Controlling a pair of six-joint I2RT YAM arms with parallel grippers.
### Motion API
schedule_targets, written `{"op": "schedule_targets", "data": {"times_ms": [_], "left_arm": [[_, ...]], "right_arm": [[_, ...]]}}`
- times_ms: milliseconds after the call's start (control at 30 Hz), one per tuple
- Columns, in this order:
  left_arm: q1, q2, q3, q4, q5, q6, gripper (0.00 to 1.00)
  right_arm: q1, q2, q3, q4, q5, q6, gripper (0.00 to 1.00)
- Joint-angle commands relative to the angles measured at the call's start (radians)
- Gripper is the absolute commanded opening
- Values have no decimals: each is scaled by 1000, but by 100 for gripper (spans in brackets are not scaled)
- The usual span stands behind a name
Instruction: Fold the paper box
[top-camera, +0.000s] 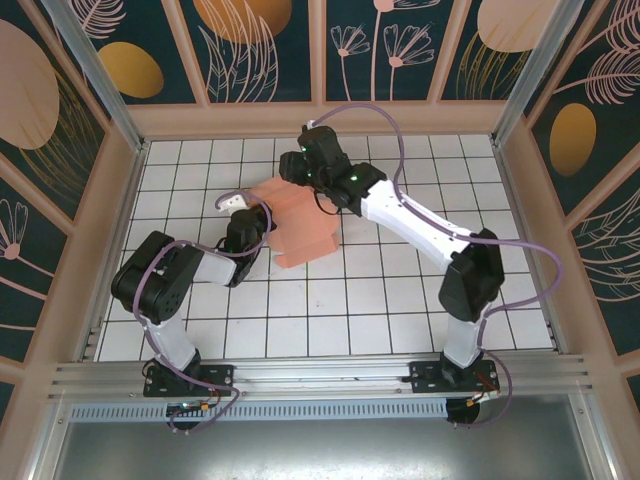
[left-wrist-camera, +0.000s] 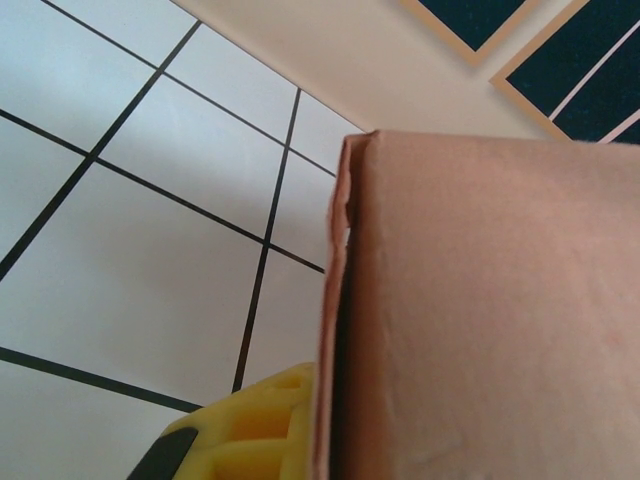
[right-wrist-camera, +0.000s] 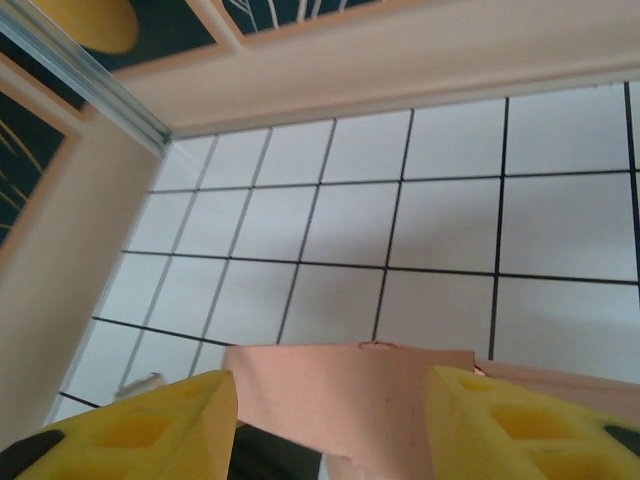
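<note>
The salmon-pink paper box (top-camera: 305, 228) stands partly folded on the white tiled table, near its middle. My left gripper (top-camera: 252, 230) is shut on the box's left wall. In the left wrist view one yellow finger (left-wrist-camera: 250, 430) presses against that thin wall (left-wrist-camera: 335, 330), and the other finger is hidden behind the cardboard (left-wrist-camera: 490, 310). My right gripper (top-camera: 303, 170) hangs over the box's far edge. Its jaws (right-wrist-camera: 330, 400) stand apart, open, with a cardboard flap (right-wrist-camera: 340, 395) beyond the two yellow fingers (right-wrist-camera: 150, 430).
The tiled table (top-camera: 400, 300) is fenced by low beige walls (top-camera: 320, 118) at the back and sides. The small white piece (top-camera: 233, 201) just left of the box is part of my left gripper. The aluminium rail (top-camera: 320, 375) with both arm bases runs along the near edge.
</note>
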Motion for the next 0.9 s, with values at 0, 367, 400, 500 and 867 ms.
{"op": "schedule_targets", "data": {"times_ms": [0, 367, 400, 500, 867], "left_arm": [[3, -31, 19, -1, -19, 17, 0], [3, -25, 28, -21, -28, 23, 0], [4, -24, 28, -23, -28, 22, 0], [4, -18, 31, -24, -27, 24, 0], [4, -8, 36, -24, -12, 26, 0]], "right_arm": [[-8, 45, 85, -116, 3, 26, 50], [-22, 88, 114, -139, -75, 43, 43], [-19, 72, 101, -122, -58, 33, 47], [-10, 23, 70, -75, -1, -2, 54], [35, 80, 135, -123, 48, -69, 59]]}}
